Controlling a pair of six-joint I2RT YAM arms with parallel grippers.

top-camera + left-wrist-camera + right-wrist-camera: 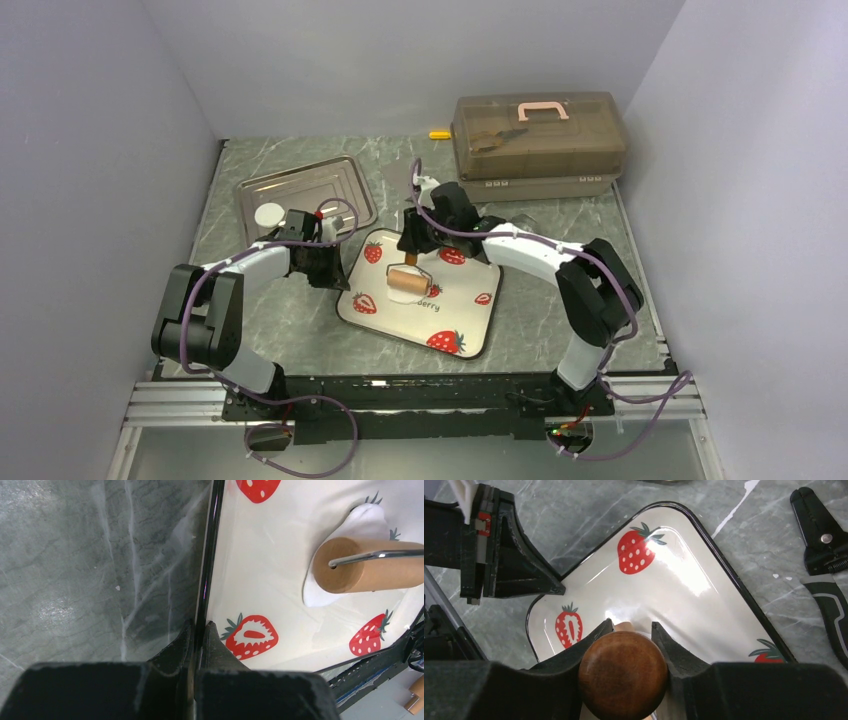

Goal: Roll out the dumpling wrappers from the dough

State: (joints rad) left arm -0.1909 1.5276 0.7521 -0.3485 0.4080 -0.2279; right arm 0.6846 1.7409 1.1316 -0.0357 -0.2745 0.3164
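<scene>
Mid-table, on the strawberry tray (465,318), the dough (316,592) lies as a flattened white patch under the roller (365,572), showing past the roller's left end and its far side. The right gripper (631,627) is clamped on the roller's brown knob handle (622,675), with its jaws partly apart around it. The left gripper (200,627) is pinched tight on the tray's left rim, apparently to steady it. One round wrapper (270,213) sits on the metal pan (330,185), far left.

The dough looks soft, light and easily thinned. It will likely stick to the roller or the glossy tray, and tear if dragged. It is best worked through the roller with even downward pressure, then lifted from an edge rather than the middle. The tray looks slick on the table, so the rim pinch matters.
</scene>
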